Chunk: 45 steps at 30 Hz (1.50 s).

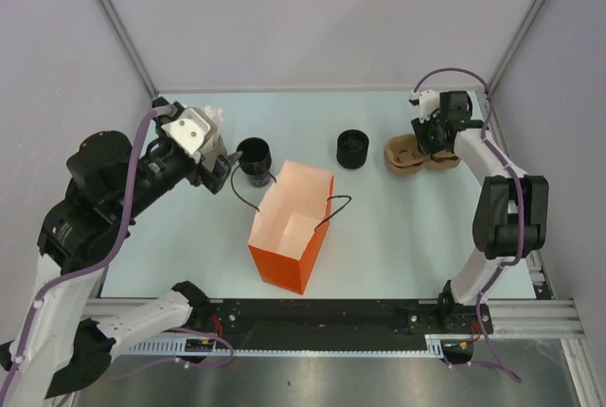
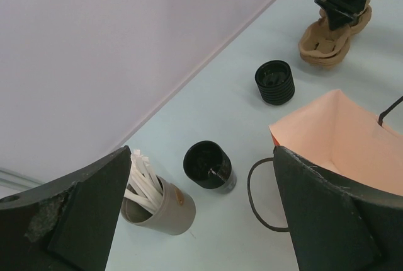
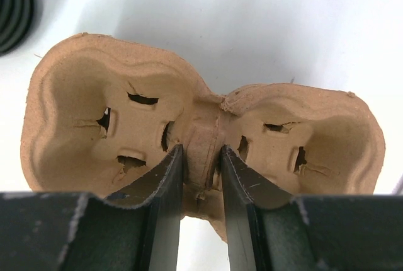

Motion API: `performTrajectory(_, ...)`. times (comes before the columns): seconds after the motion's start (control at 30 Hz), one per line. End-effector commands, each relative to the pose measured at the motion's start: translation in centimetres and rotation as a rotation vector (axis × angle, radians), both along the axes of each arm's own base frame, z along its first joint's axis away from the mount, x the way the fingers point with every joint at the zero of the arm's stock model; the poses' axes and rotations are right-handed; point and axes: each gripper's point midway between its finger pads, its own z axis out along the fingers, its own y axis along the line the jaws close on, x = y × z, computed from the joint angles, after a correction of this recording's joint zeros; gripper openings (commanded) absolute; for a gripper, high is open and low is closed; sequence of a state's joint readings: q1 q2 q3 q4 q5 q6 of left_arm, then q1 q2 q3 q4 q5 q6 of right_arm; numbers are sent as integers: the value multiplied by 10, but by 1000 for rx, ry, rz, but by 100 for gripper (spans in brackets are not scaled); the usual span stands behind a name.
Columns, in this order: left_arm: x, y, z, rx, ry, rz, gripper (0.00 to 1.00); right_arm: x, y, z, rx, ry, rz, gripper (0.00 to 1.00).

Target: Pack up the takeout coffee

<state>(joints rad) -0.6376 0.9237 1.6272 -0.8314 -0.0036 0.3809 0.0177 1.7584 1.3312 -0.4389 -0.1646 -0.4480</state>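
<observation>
Takeout coffee (image 2: 208, 165), unlidded, beside bag (image 1: 280, 265); right hand (image 3: 201, 152) pinching carrier (image 3: 82, 94)

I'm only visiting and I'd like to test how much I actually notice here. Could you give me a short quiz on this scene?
1. True or false: the right gripper is shut on the middle ridge of the cardboard cup carrier.
2. Which stands nearest the orange paper bag? A) the cup of white straws B) the open black cup C) the cardboard cup carrier
3. Fill in: the fingers of the left gripper are spread ___ (open or shut).

Key: 1 true; 2 B; 3 open.
</observation>
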Motion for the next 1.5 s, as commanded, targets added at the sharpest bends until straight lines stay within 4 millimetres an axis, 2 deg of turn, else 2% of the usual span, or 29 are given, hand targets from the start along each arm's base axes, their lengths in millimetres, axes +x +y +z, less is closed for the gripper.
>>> performTrajectory(0.0,-1,-3,1,-40,6,-17,100,12,4,75,30,-196,-38,33)
performTrajectory(0.1,-2,-4,-1,-45,12,-22,100,11,6,88,36,-229,-71,33)
performTrajectory(0.13,-2,-4,1,-50,12,-25,100,11,12,89,32,-229,-62,33)
performTrajectory(0.17,-4,-4,2,-53,8,-30,100,11,10,88,9,-228,-73,32)
performTrajectory(0.37,-6,0,2,-62,7,-23,100,14,11,70,-6,-190,-69,32)
performTrajectory(0.5,-6,3,2,-64,3,-14,100,8,34,63,44,-154,-33,32)
performTrajectory(0.6,-6,4,1,-68,8,-13,100,7,43,46,18,-117,-24,34)
performTrajectory(0.77,-8,5,1,-74,6,-15,100,8,44,22,-7,-77,-41,36)
performTrajectory(0.93,-10,6,2,-86,7,-17,100,8,41,13,-33,-63,-52,38)
performTrajectory(1.0,-10,6,2,-88,11,-22,100,7,40,11,-38,-58,-54,41)
performTrajectory(1.17,-11,7,2,-94,12,-22,100,3,38,7,-40,-41,-55,66)
performTrajectory(1.23,-12,7,2,-98,13,-28,100,3,39,5,-37,-34,-58,71)
performTrajectory(1.47,-13,8,3,-104,14,-26,100,2,40,-3,-30,-4,-62,72)
